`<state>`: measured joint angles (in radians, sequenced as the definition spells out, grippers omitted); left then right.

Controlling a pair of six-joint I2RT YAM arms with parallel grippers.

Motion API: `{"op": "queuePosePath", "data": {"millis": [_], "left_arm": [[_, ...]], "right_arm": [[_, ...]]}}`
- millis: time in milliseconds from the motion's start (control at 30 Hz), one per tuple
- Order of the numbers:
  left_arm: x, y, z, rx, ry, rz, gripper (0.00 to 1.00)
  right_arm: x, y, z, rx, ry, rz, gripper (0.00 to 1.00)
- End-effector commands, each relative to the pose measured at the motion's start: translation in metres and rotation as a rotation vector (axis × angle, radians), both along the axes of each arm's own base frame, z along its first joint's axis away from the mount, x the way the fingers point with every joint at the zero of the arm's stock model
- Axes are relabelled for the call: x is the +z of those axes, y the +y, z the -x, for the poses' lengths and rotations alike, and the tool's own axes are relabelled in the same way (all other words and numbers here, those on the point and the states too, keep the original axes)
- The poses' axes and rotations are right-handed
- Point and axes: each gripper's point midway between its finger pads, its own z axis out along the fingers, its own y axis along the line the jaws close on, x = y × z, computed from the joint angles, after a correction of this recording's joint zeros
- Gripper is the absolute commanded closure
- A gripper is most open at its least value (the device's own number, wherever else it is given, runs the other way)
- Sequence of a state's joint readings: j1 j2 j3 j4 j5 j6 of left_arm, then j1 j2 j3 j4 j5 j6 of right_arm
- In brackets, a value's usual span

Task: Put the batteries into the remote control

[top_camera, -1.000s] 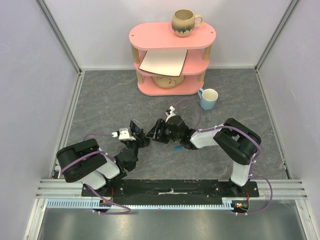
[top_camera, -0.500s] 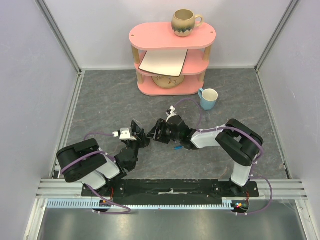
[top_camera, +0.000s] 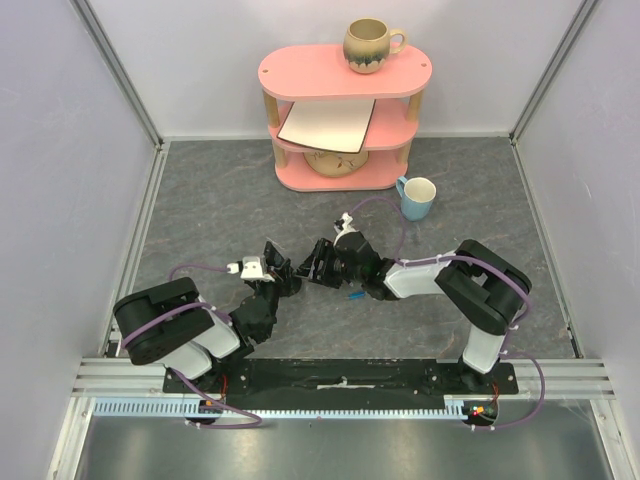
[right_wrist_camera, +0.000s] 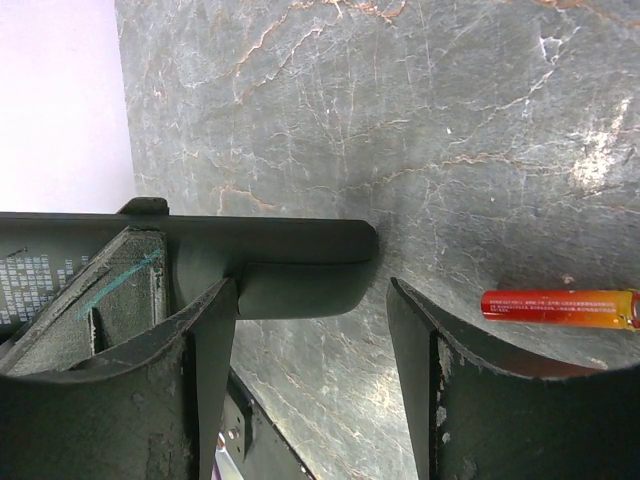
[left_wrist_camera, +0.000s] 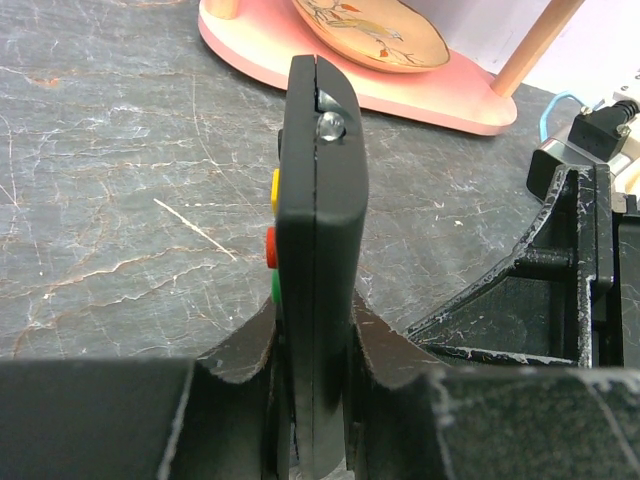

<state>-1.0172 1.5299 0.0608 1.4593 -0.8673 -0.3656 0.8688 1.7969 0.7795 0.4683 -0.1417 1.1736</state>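
Observation:
The remote control (left_wrist_camera: pixel 320 200) is a slim black bar held on edge above the table, its yellow, red and green buttons facing left. My left gripper (left_wrist_camera: pixel 312 320) is shut on its lower part. In the top view the left gripper (top_camera: pixel 283 275) and right gripper (top_camera: pixel 318 265) meet at the table's middle. My right gripper (right_wrist_camera: pixel 310 290) is open, with the rounded end of the remote control (right_wrist_camera: pixel 290 265) between its fingers and a small gap to the right finger. A red-orange battery (right_wrist_camera: pixel 560 308) lies on the table right of it. A blue battery (top_camera: pixel 353 296) lies under the right forearm.
A pink three-tier shelf (top_camera: pixel 345 110) stands at the back, with a brown mug (top_camera: pixel 370 45) on top, a white board and a painted bowl (left_wrist_camera: pixel 375 35) on the lower tiers. A light blue cup (top_camera: pixel 417 197) stands right of it. White walls enclose the grey table.
The right arm's elbow has drifted slightly toward the near right. Both grippers keep their places and the remote stays in the left one.

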Motion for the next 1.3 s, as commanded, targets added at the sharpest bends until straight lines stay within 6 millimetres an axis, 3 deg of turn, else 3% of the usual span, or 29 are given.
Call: {"op": "queuePosePath", "data": {"millis": [0, 600, 1267], "left_arm": [[0.022, -0.003, 0.006, -0.038, -0.076, 0.086, 0.98], [0.017, 0.005, 0.002, 0.017, -0.07, 0.05, 0.98], [0.016, 0.0, 0.004, -0.009, -0.063, 0.07, 0.98]], "right_arm": [[-0.082, -0.06, 0.041, 0.018, 0.154, 0.324, 0.33], [-0.069, -0.063, 0.041, 0.015, 0.131, 0.305, 0.32], [-0.062, -0.065, 0.041, 0.011, 0.115, 0.296, 0.32]]}}
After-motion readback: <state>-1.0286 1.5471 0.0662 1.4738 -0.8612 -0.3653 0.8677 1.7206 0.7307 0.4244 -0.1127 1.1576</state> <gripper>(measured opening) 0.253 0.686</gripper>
